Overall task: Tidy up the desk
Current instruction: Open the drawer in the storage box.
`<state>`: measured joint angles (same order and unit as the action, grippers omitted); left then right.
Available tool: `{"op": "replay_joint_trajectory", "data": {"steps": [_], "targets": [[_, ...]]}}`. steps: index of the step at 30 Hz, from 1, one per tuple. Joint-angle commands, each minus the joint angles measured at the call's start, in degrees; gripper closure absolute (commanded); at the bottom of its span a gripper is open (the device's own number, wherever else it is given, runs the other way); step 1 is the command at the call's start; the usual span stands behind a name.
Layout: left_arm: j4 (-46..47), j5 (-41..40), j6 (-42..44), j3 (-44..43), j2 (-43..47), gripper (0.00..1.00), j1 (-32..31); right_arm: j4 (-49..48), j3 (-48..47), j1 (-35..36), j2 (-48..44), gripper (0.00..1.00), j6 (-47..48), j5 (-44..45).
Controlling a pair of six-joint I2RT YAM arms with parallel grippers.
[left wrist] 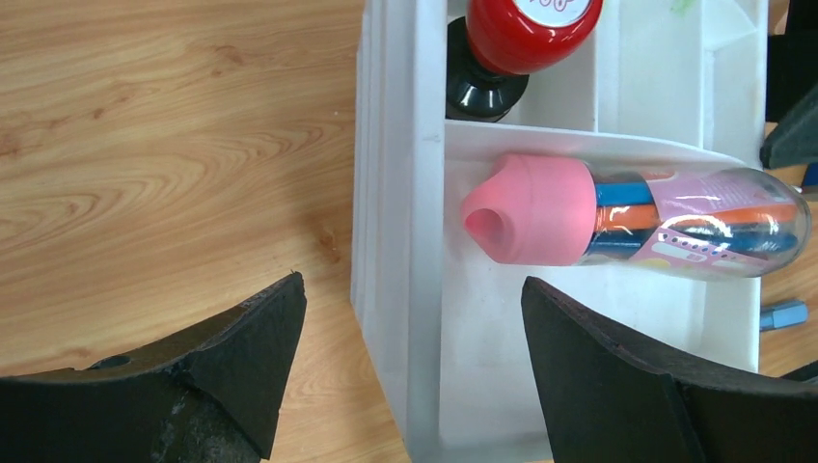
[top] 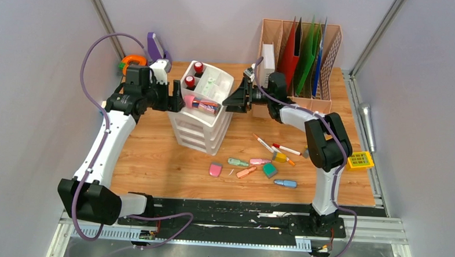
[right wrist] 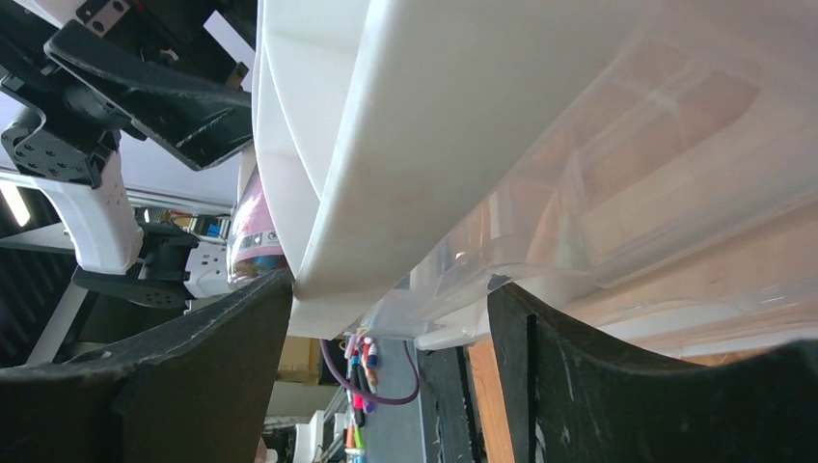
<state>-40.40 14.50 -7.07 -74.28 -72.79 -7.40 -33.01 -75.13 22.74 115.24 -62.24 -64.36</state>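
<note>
Clearance was what the step in hand called for, as I judged it. On the desk point(top: 154, 160), toward its back middle, stood a white drawer organiser point(top: 199, 127), and a clear pen tube point(left wrist: 656, 217) with a pink cap point(left wrist: 531, 207) lay across its top tray point(top: 215, 81), held by neither arm. The left gripper point(top: 177, 97) hovered with its fingers wide apart, one on each side of the tray's left wall and touching nothing. It would do best to lift straight up before swinging, so that neither finger caught that wall or nudged the cap. The right gripper point(top: 238, 99) sat at the opposite side with its fingers set either side of the tray's rim. Whether they pressed on the rim could not be told. If they did, holding steady would stop the organiser tipping. The tube's clear end reached over the rim on that side, so a knock might send it sliding out. A red-capped bottle point(left wrist: 526, 34) stood in the compartment beside the cap. Markers point(top: 265, 143), highlighters point(top: 238, 162), a pink eraser point(top: 215, 169) and a yellow basket point(top: 360, 161) lay loose nearer the arms, apparently left to sort. A file rack point(top: 327, 46) stood just behind the right arm, crowding its retreat.
</note>
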Motion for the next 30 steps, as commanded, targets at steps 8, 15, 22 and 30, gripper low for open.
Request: {"op": "replay_joint_trajectory", "data": {"steps": [8, 15, 22, 30], "targets": [[-0.8, 2.5, 1.7, 1.0, 1.2, 0.09, -0.2, -7.0, -1.8, -1.4, 0.0, 0.23, -4.4, 2.1], [-0.2, 2.7, 0.9, 0.7, 0.6, 0.09, -0.2, -10.5, 2.2, 1.4, -1.9, 0.24, -6.6, 3.7], [-0.1, 3.1, 0.7, 0.6, 0.4, 0.08, -0.2, -17.1, 2.6, 2.4, -0.7, 0.24, -12.0, 4.7], [0.8, 3.0, 0.6, 2.2, 1.0, 0.08, -0.2, -26.5, 4.4, 2.7, 0.9, 0.25, -19.7, 6.4]]}}
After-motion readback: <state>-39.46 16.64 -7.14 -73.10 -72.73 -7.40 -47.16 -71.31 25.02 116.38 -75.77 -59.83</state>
